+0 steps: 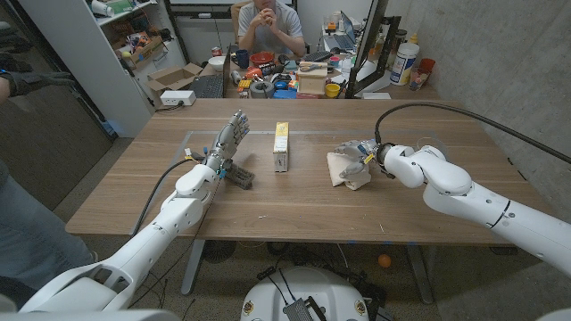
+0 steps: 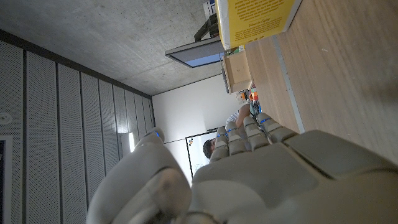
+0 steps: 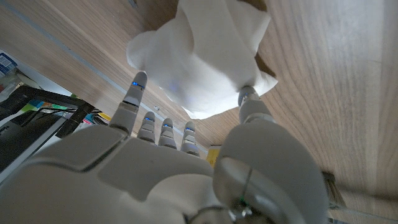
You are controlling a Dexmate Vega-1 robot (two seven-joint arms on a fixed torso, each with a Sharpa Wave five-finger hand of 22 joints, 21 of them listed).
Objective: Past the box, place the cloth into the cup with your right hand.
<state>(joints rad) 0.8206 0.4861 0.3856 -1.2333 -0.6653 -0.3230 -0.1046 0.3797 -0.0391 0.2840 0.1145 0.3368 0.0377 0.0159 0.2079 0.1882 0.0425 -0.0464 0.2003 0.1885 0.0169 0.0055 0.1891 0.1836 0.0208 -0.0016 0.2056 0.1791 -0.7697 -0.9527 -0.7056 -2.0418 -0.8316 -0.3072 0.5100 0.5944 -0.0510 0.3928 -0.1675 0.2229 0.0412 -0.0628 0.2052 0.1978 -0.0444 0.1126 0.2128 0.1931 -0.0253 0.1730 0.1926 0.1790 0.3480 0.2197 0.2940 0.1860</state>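
Reaching in from the right side, the right hand point(image 1: 370, 159) is seen at the cloth point(image 1: 346, 169), which lies crumpled on the bench point(image 1: 294, 201) to the right of the box point(image 1: 281, 146). From the right wrist view, the fingers point(image 3: 134, 93) are spread around the cloth point(image 3: 199, 56), with a fingertip on one side and the thumb tip touching the fabric on the other; whether the cloth is truly pinched cannot be told. The cloth is still on the wood, not lifted. The box, yellow and white, is stood near the middle of the bench, well apart from both hands. Over on the left, the left hand point(image 1: 227, 143) is held level with its fingers extended and apart, nothing gripped in it. A small grey object point(image 1: 239, 175) is seen just beside the left wrist. In the left wrist view the left hand point(image 2: 261, 168) is shown with the box point(image 2: 255, 18) beyond it. Behind the bench, a seated person point(image 1: 270, 27) is seen at a cluttered desk.
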